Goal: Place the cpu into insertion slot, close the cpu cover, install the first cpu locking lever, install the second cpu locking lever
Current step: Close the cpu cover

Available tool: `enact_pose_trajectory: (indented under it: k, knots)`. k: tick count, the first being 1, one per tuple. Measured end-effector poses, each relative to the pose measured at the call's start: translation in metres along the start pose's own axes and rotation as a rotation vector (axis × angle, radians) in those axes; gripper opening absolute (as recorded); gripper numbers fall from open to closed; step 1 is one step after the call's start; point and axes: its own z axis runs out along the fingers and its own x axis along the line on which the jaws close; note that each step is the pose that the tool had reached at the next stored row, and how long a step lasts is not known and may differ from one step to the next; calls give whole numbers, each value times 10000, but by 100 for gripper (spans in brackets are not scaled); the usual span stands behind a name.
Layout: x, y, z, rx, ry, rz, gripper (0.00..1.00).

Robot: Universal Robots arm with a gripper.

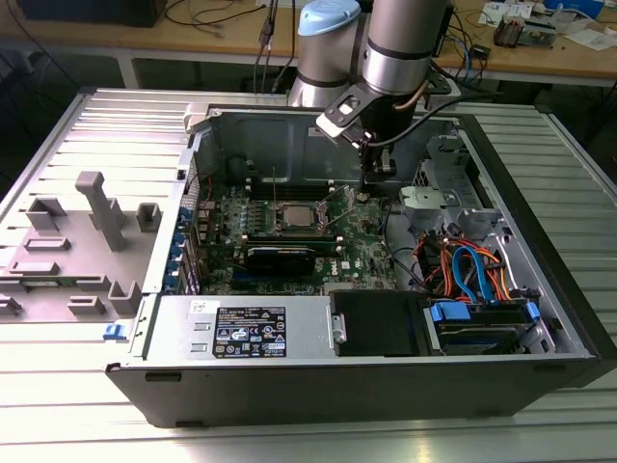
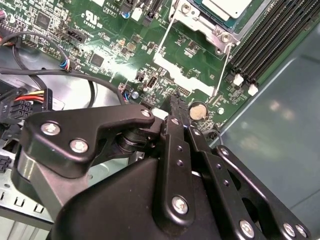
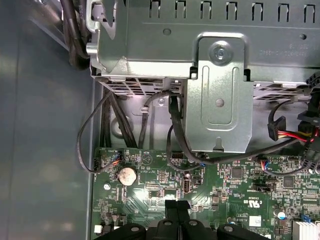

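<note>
The cpu (image 1: 294, 218) lies flat in the socket in the middle of the motherboard, its silver-grey top (image 2: 227, 6) facing up. The cpu cover (image 2: 207, 26), a silvery frame, stands open at the socket's side toward my gripper. Two thin wire locking levers stick up from the socket, one (image 1: 274, 189) at its far side and one (image 1: 336, 199) on the exterior view's right; in the second wrist view they are thin rods (image 2: 221, 70). My gripper (image 1: 374, 181) hangs over the board to the exterior view's right of the socket, near a coin battery (image 3: 126, 175). Its black fingers (image 3: 170, 212) are pressed together, shut on nothing.
The open computer case (image 1: 540, 318) has tall metal walls around the board. A metal drive cage (image 3: 220, 90) with black cables (image 3: 175, 130) stands close beside my gripper. Memory slots (image 2: 260, 45) flank the socket. A grey plastic fixture (image 1: 92, 231) rests outside the case on the exterior view's left.
</note>
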Motion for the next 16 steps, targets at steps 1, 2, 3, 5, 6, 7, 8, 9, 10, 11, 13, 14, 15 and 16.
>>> enact_pose_trajectory:
  k: [1, 2, 3, 5, 6, 7, 8, 9, 10, 11, 13, 14, 15, 16]
  knots:
    - [0, 0, 12, 0, 1, 0, 11]
    - [0, 0, 14, 1, -1, 0, 11]
    - [0, 0, 14, 1, -2, 0, 11]
    - [0, 0, 16, 0, 0, 0, 11]
    - [0, 0, 18, -1, 1, 0, 11]
    - [0, 0, 23, 0, 1, 0, 11]
    - [0, 0, 27, 0, 1, 0, 11]
    - [0, 0, 30, 0, 0, 0, 11]
    - [0, 0, 38, 0, 0, 0, 11]
    - [0, 0, 41, 1, -1, 0, 11]
    - [0, 0, 56, 0, 0, 0, 11]
    - [0, 0, 63, 1, 0, 0, 11]
    - [1, 0, 69, 0, -1, 0, 11]
    - [0, 0, 74, 1, -2, 0, 11]
